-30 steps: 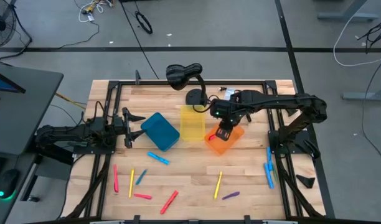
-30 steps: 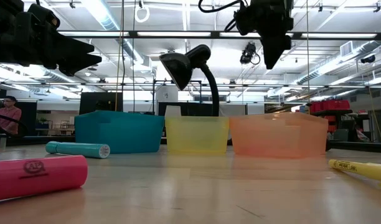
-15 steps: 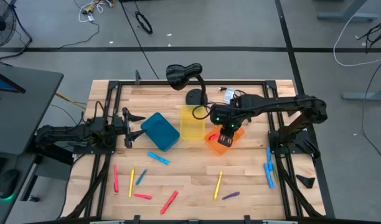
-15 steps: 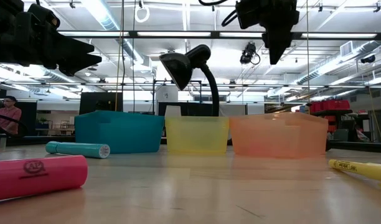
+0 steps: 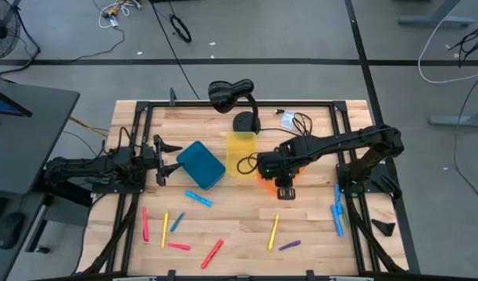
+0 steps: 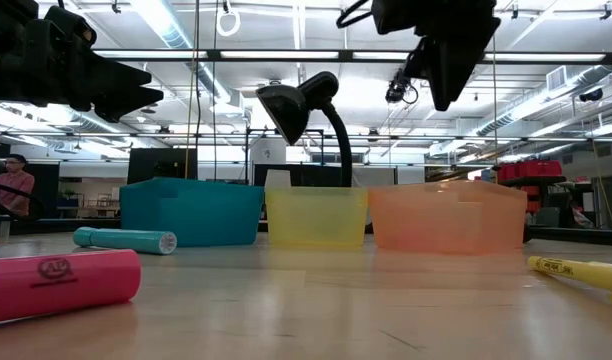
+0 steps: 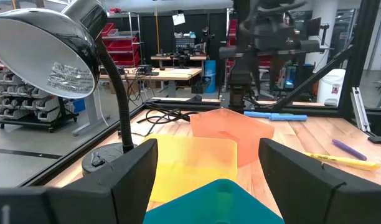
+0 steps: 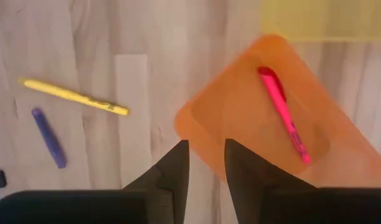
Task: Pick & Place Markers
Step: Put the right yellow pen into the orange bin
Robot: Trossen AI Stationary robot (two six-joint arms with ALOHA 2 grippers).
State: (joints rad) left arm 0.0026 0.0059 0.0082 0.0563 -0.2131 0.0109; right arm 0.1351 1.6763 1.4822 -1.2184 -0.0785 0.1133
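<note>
Markers lie loose on the table, most on the near side of the orange bin [image 8: 265,118]. One pink marker [image 8: 281,114] is inside the bin; yellow bin [image 5: 240,154] and blue bin [image 5: 201,165] look empty. Right gripper [image 5: 283,190] hangs over the orange bin's near edge w/ fingers slightly apart, nothing held. Step looks like between picks; next prob. needs reaching to the yellow marker [image 8: 73,97] or purple marker [image 8: 48,137] nearby. Left gripper [image 5: 167,154] waits spread wide beyond the blue bin.

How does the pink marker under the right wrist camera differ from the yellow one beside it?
The pink marker lies inside the orange bin; the yellow marker lies on the bare table. They slant at different angles. Both lie flat, ungripped.
</note>
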